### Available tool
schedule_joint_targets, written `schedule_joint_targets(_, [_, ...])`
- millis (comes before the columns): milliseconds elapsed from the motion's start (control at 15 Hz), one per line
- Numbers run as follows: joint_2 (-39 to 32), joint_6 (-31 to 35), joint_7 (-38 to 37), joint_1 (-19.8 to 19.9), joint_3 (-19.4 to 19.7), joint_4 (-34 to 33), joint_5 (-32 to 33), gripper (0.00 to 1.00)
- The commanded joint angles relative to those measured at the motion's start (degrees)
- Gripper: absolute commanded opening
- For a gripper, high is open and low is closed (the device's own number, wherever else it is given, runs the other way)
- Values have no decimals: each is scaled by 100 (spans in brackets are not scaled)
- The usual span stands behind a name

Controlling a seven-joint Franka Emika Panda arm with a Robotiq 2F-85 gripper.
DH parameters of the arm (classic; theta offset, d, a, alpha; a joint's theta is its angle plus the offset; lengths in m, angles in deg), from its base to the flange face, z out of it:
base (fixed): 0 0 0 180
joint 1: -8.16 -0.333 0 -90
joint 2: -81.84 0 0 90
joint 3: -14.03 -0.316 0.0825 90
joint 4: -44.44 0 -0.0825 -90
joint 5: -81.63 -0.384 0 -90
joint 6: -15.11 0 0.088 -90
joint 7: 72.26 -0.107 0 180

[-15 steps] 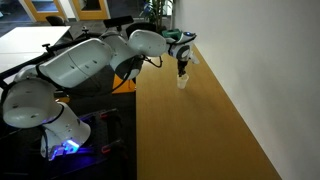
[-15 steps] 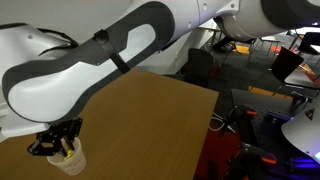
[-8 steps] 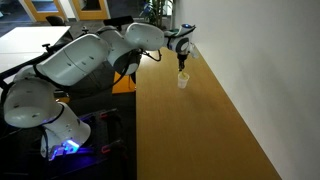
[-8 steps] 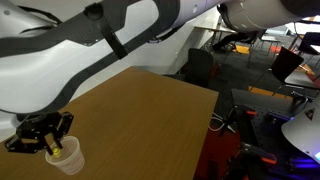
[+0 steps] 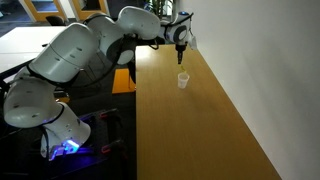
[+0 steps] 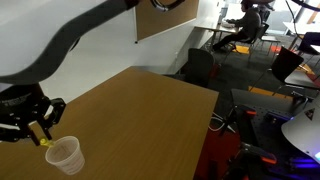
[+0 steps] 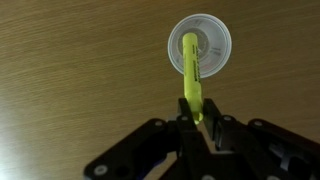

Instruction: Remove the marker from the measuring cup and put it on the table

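Note:
My gripper [image 7: 197,125] is shut on the yellow marker [image 7: 190,85], which hangs from the jaws above the whitish measuring cup [image 7: 200,45]. In the wrist view the marker's tip overlaps the cup's mouth. In both exterior views the gripper [image 5: 180,38] [image 6: 30,118] is well above the cup [image 5: 183,80] [image 6: 65,155], and the marker's lower end [image 6: 45,138] hangs clear of the rim. The cup stands upright on the light-brown table [image 5: 190,130] [image 6: 140,120], near its far end.
A white wall [image 5: 250,70] runs along one long side of the table. The robot's base and arm [image 5: 60,80] stand off the opposite edge. A dark chair [image 6: 200,65] and equipment lie beyond the table's end.
The gripper has risen straight up from the cup with the marker in it. The marker has come out of the cup. The cup has stayed in place.

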Motion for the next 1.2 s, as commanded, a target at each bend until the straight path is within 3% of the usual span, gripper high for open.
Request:
schedule_joint_targets(0, [895, 167, -602, 239, 16, 1121, -47, 5])
schedule_joint_targets(267, [1599, 368, -1104, 577, -28, 2040, -150, 5])
schedule_joint_targets(333, [1829, 488, -934, 421, 330, 2264, -578, 5])
schedule_joint_targets(733, [2753, 1459, -432, 968, 402, 3764, -1849, 5])
schedule_joint_targets(933, [3056, 1966, 345, 1391, 272, 4427, -2722, 5])
schedule_joint_targets(1133, [3210, 2378, 1731, 1925, -4, 4950, -3927, 5])
